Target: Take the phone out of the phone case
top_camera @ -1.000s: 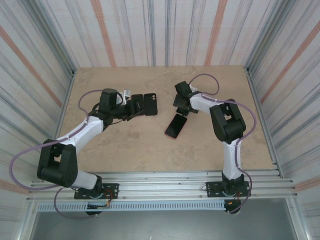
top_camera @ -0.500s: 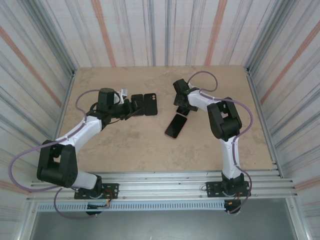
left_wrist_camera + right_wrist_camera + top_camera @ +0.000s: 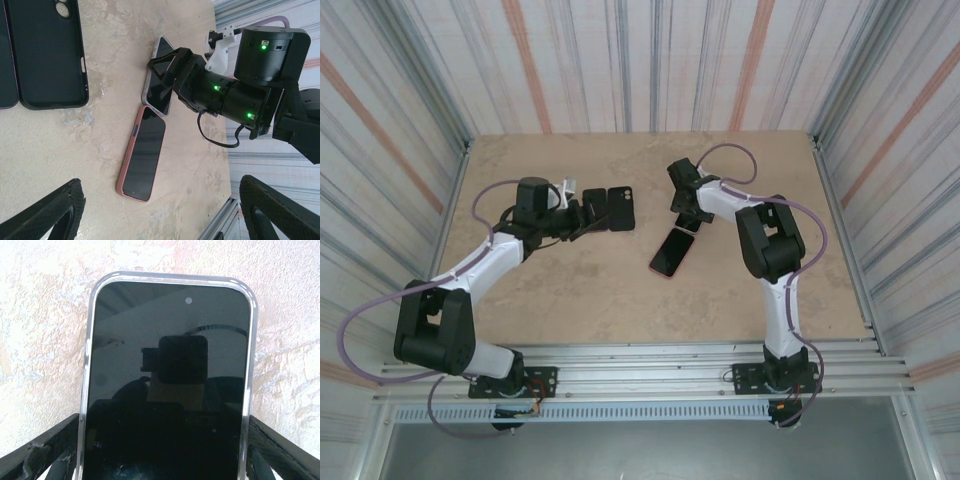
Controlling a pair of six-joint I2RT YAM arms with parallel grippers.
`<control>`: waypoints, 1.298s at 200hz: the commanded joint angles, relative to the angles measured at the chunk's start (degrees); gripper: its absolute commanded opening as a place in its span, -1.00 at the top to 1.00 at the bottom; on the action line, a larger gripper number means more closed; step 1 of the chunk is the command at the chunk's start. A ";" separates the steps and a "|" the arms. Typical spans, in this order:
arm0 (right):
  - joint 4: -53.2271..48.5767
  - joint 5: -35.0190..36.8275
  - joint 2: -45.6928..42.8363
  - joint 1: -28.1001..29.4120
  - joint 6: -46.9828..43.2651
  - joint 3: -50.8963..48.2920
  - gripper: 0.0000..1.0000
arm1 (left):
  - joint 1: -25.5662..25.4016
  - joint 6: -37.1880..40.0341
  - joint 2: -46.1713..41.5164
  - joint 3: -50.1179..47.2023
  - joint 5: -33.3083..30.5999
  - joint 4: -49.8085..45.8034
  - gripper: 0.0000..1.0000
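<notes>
A phone with a silver rim (image 3: 167, 340) lies screen up on the table, its lower half between my right gripper (image 3: 164, 430). Both fingers (image 3: 50, 450) press against its long sides, so the gripper is shut on it. The same phone (image 3: 159, 75) and right gripper (image 3: 685, 218) appear past the middle of the table. Just nearer lies a second phone in a pink phone case (image 3: 142, 152) (image 3: 670, 251), screen up and touched by nothing. My left gripper (image 3: 160, 200) (image 3: 582, 212) hangs open above the table with nothing between its fingers.
Two empty black phone cases (image 3: 45, 55) (image 3: 620, 208) lie side by side just beyond the left gripper. The tabletop (image 3: 580, 290) is bare sandy board, walled by striped panels, with a metal rail (image 3: 650, 355) at the near edge.
The right gripper's jaws have drawn in onto the sides of the silver-rimmed phone, and its wrist shifted slightly. The left arm has stayed still.
</notes>
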 commanded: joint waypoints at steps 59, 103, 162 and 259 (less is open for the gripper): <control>5.62 -4.65 -8.56 -1.36 -7.43 -9.93 -0.34 | 0.72 1.21 0.30 0.51 0.89 -0.58 -0.66; 15.34 -6.67 -15.80 -2.63 -12.34 -18.49 -0.29 | 0.47 0.43 1.10 1.04 0.82 -0.09 -0.65; 28.86 -12.14 -24.79 -3.87 -18.54 -28.17 -0.20 | -1.75 0.35 2.82 3.25 -0.49 -0.40 -0.64; 42.18 -25.33 -36.31 -4.18 -19.61 -38.73 -0.15 | -10.13 0.30 14.45 17.88 -3.44 0.03 -0.57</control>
